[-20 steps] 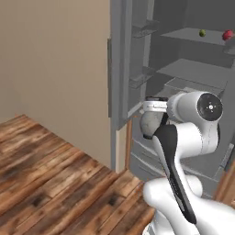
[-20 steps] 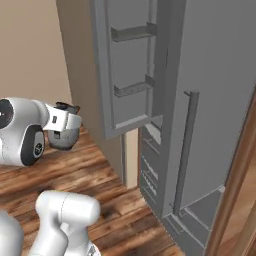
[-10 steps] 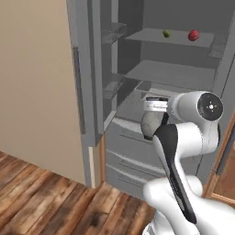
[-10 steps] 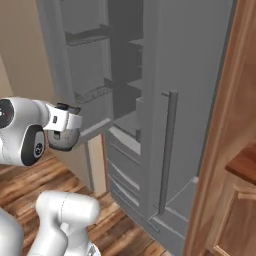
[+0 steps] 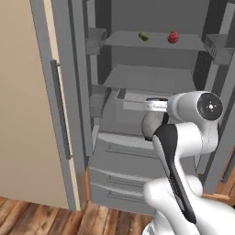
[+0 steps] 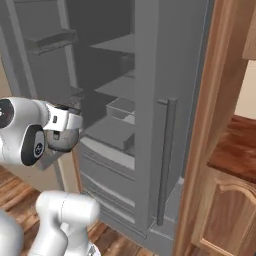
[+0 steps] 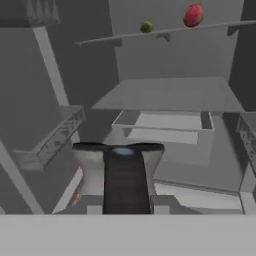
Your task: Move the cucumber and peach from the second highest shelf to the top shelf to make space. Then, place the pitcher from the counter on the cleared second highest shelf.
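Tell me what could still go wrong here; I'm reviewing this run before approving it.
1. The pitcher held in the gripper may clip the drawer box under the cleared shelf if brought in low.
2. Brought in high, it may knock the peach or cucumber above.

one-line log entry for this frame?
phase: facing open fridge | end effector: shut on pitcher | cucumber, peach: on top shelf | shelf below: bare
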Controlling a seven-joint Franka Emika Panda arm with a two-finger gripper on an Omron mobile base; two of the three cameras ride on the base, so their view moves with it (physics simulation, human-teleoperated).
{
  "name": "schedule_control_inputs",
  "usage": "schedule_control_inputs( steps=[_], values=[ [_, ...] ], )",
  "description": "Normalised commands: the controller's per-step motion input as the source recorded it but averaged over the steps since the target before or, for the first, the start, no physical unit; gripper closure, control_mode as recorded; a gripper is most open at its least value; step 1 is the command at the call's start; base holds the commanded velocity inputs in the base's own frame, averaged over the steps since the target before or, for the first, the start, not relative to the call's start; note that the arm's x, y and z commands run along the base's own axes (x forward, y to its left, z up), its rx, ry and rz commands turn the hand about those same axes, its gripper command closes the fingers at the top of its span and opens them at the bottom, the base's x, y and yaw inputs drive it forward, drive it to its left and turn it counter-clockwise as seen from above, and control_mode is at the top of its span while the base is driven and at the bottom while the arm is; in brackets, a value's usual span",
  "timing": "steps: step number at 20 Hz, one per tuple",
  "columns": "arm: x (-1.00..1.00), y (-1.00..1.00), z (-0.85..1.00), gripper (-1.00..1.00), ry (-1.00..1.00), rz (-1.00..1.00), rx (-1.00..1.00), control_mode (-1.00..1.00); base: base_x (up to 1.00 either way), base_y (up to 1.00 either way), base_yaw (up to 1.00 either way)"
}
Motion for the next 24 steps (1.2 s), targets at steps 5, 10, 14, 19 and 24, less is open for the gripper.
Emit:
schedule_control_inputs(
  steps=[5,10,14,19,24],
  values=[
    [0.0,0.0,0.0,1.0,0.0,0.0,0.0,1.0,0.57,0.21,-0.41],
    [0.0,0.0,0.0,1.0,0.0,0.0,0.0,1.0,0.49,0.34,-0.39],
    [0.0,0.0,0.0,1.0,0.0,0.0,0.0,1.0,0.33,0.53,-0.33],
    [0.0,0.0,0.0,1.0,0.0,0.0,0.0,1.0,0.29,0.42,-0.25],
    [0.0,0.0,0.0,1.0,0.0,0.0,0.0,1.0,0.52,0.07,-0.09]
  ],
)
